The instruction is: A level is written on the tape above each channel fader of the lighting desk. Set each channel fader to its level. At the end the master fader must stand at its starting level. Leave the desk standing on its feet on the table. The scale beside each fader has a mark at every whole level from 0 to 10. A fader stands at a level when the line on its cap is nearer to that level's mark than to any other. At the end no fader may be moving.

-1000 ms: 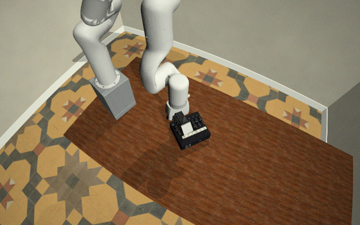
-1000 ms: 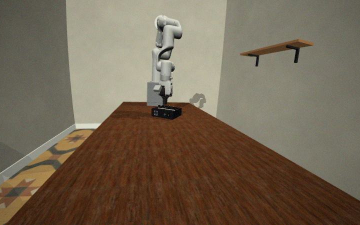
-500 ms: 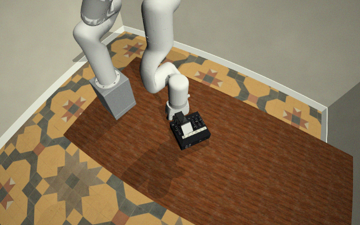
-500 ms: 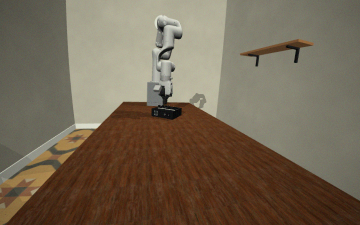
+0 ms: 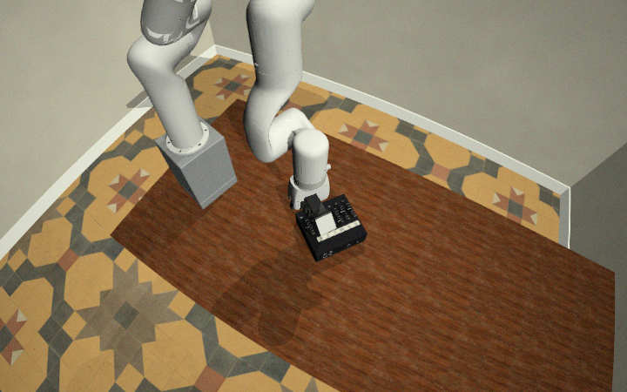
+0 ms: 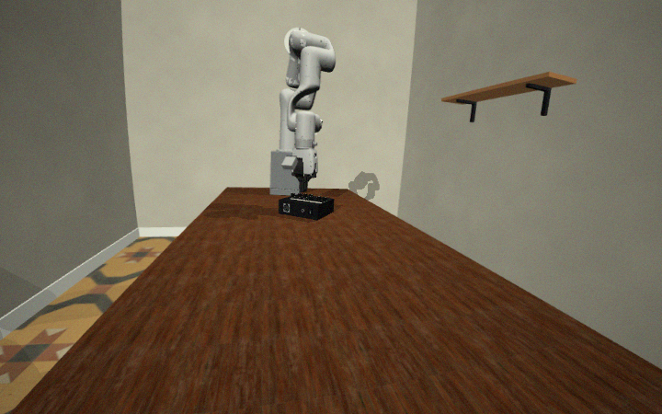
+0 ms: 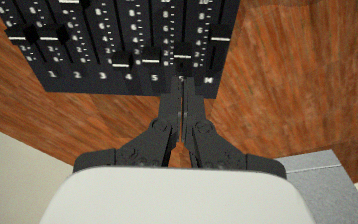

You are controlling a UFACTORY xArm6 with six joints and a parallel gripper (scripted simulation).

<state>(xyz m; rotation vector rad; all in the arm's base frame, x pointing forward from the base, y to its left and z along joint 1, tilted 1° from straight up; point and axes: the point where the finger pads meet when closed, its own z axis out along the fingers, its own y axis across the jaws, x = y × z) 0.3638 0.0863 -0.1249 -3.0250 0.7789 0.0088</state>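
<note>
The black lighting desk [image 5: 333,231] stands on its feet on the wooden table; it also shows in the exterior view [image 6: 306,205]. In the wrist view its fader rows [image 7: 115,40] are numbered 1 to 6, with M at the right. My gripper [image 7: 181,91] is shut and empty, pointing down at the near end of channel 6's slot. Its tips are just below the channel 6 cap [image 7: 182,50], and I cannot tell if they touch it. The channel 4 cap [image 7: 121,61] and channel 5 cap [image 7: 151,56] sit low. The master cap [image 7: 221,34] sits higher. The tape [image 5: 337,231] is too small to read.
The arm's grey base block [image 5: 198,168] stands near the middle of the table's far end, close behind the desk. A wooden wall shelf [image 6: 508,88] hangs on the right wall, well away from the desk.
</note>
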